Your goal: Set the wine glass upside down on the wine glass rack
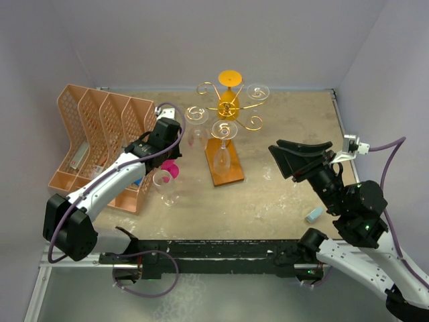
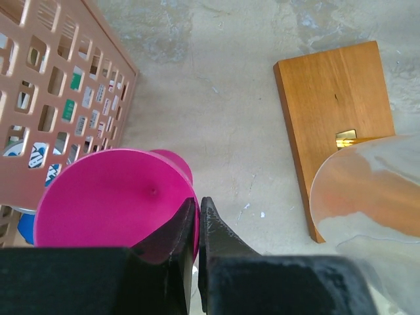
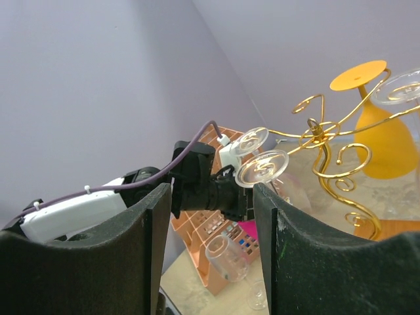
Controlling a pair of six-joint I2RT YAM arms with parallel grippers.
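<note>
Your left arm stretches forward, wrist tipped down beside the peach organiser point(image 1: 100, 114). The left gripper point(image 2: 197, 207) is pinched on the bowl rim of the pink wine glass point(image 2: 111, 197), left of the wine glass rack point(image 1: 233, 173). Your right gripper point(image 1: 281, 153) is raised, jaws apart, facing the rack.

The pink wine glass point(image 2: 111, 203), open bowl uppermost with its rim nipped in the closed left tool point(image 2: 198, 220), is near the left of the wine glass rack point(image 1: 231, 173), an upright gold wire stand with curled arms on a reddish-brown wooden base.
</note>
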